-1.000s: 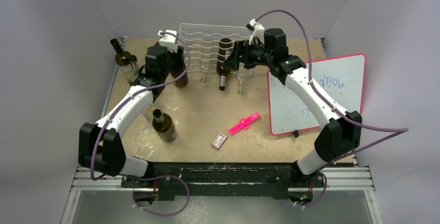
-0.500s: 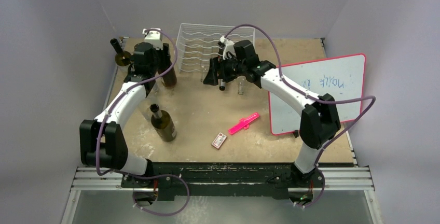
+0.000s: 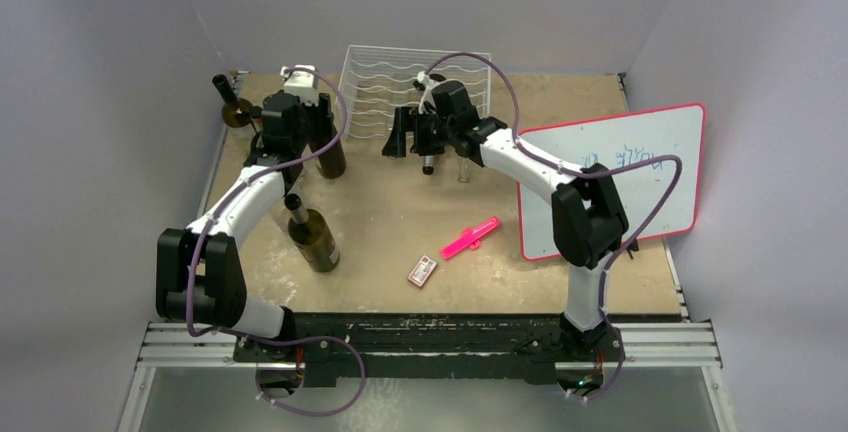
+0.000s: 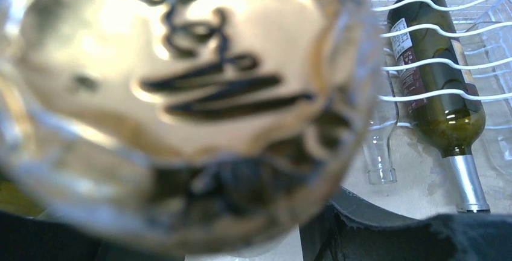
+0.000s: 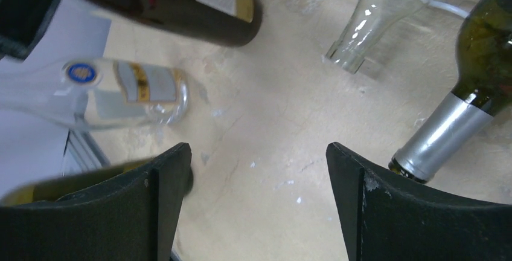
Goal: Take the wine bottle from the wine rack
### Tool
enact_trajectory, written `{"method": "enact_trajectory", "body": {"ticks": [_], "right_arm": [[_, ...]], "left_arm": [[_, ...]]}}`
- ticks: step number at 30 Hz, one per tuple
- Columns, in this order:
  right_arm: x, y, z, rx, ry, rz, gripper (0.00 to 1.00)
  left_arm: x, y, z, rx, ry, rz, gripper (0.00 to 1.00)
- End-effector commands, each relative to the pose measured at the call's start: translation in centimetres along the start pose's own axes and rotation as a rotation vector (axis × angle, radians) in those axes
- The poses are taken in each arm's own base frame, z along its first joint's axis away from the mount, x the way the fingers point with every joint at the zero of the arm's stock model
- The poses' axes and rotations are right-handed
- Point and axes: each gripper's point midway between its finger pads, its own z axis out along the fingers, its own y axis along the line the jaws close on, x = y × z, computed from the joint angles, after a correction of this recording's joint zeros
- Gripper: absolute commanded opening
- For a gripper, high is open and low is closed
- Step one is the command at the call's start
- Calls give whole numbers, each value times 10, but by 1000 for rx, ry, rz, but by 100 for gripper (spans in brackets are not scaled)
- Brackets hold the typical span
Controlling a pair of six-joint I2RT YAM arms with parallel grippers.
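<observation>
Evidently mid-reach: left end effector (image 3: pixel 315 124) clamped a dark bottle (image 3: pixel 331 157), while right end effector (image 5: pixel 256 158), jaws apart and empty, hovered beside the green wine bottle (image 5: pixel 489 49) lying in the wine rack (image 3: pixel 385 67), its silver neck (image 5: pixel 444 131) likely needing a grip next.

Robot lab cell, plain grey walls (image 3: pixel 100 42), worn board table (image 3: pixel 380 222) on aluminium rails (image 3: pixel 440 353), whiteboard (image 3: pixel 625 177)

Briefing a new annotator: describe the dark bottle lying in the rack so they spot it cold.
On the table, at its far edge, stands a white wire rack. Bottles lie in it, necks toward the near edge. The dark green bottle has a silver foil neck; the clear bottles beside it do not.
</observation>
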Motion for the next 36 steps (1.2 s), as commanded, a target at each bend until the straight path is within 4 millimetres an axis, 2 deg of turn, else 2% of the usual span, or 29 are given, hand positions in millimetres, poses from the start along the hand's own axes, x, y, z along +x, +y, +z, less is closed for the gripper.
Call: {"method": "enact_trajectory", "body": {"ticks": [1, 4, 8, 13, 14, 18, 22, 25, 30, 34, 36], "right_arm": [[-43, 7, 15, 68, -188, 102, 83], [-43, -3, 30, 140, -225, 146, 80], [-44, -22, 42, 240, -301, 177, 78], [-37, -42, 59, 309, -304, 187, 75], [-37, -46, 61, 321, -312, 187, 75], [-38, -54, 73, 356, -339, 198, 75], [-37, -54, 85, 371, -345, 191, 75], [-34, -57, 94, 388, -343, 188, 75], [-26, -66, 106, 420, -343, 197, 75], [-23, -74, 113, 443, -348, 203, 73], [-22, -76, 117, 448, -346, 198, 70]], "left_arm": [[-125, 7, -29, -34, -432, 16, 6], [-121, 10, -34, -50, -432, 28, 9], [-121, 13, -39, -66, -432, 41, 9], [-119, 16, -43, -81, -423, 52, 7], [-121, 17, -44, -86, -427, 52, 10], [-122, 17, -47, -87, -436, 53, 39], [-126, 13, -52, -63, -454, 39, 59], [-133, 10, -56, -47, -464, 35, 69], [-140, 10, -64, -44, -476, 27, 75], [-145, 8, -73, -36, -504, 30, 99], [-149, 7, -79, -26, -519, 33, 100]]}}
